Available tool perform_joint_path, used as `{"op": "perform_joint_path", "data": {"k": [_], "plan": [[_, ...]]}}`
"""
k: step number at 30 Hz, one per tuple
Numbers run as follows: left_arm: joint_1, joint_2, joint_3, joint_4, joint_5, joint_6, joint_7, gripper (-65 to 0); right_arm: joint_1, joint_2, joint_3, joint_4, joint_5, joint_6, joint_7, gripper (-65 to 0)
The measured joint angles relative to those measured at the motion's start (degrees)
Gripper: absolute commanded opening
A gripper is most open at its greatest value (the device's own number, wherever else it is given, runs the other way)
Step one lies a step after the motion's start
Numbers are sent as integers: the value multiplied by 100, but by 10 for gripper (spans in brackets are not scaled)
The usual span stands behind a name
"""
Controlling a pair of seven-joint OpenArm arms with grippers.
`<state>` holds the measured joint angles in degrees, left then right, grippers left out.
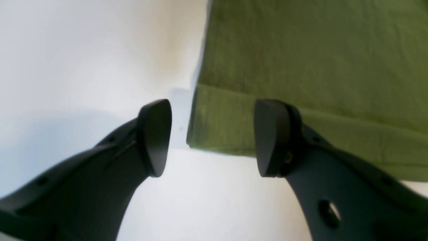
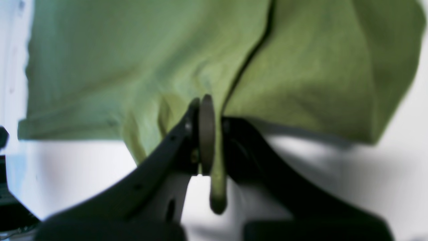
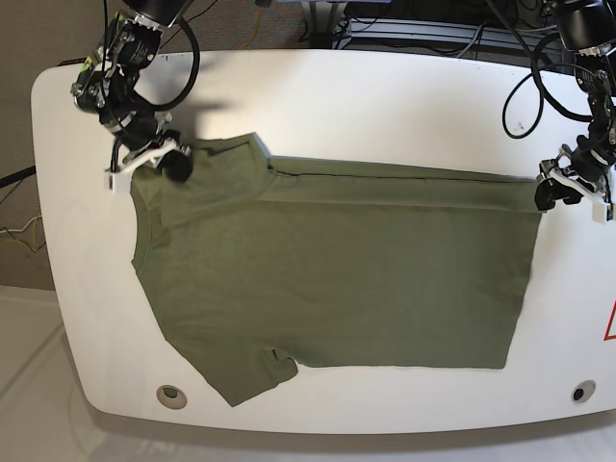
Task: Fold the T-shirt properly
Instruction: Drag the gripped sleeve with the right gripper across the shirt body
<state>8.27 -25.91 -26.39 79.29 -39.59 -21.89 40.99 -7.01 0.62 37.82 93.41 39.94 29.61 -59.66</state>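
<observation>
The olive-green T-shirt (image 3: 337, 279) lies flat across the white table (image 3: 366, 106), neck to the left and hem to the right, with its far edge folded over in a narrow strip. My right gripper (image 3: 171, 164) is shut on a pinch of the shirt at the far left shoulder; in the right wrist view the fabric (image 2: 133, 67) hangs bunched between the closed jaws of the gripper (image 2: 212, 134). My left gripper (image 3: 551, 192) is open at the far right hem corner. In the left wrist view the gripper (image 1: 212, 137) has its fingers on either side of that corner (image 1: 217, 127).
The table has round holes near its front corners (image 3: 172, 394) (image 3: 577, 393). Cables and equipment (image 3: 423, 24) lie behind the far edge. A red-marked sign (image 3: 610, 322) shows at the right edge. The shirt's near sleeve (image 3: 245, 375) reaches close to the front edge.
</observation>
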Motion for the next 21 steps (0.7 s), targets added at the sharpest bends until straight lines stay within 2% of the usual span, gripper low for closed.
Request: {"op": "perform_joint_path", "data": {"k": [11, 21], "plan": [[-2, 28, 22, -7, 13, 2, 4, -277, 426, -2, -57, 15, 15, -68, -197, -650], [-4, 48, 31, -33, 13, 22, 7, -277, 962, -11, -625, -280, -66, -85, -223, -650]]}}
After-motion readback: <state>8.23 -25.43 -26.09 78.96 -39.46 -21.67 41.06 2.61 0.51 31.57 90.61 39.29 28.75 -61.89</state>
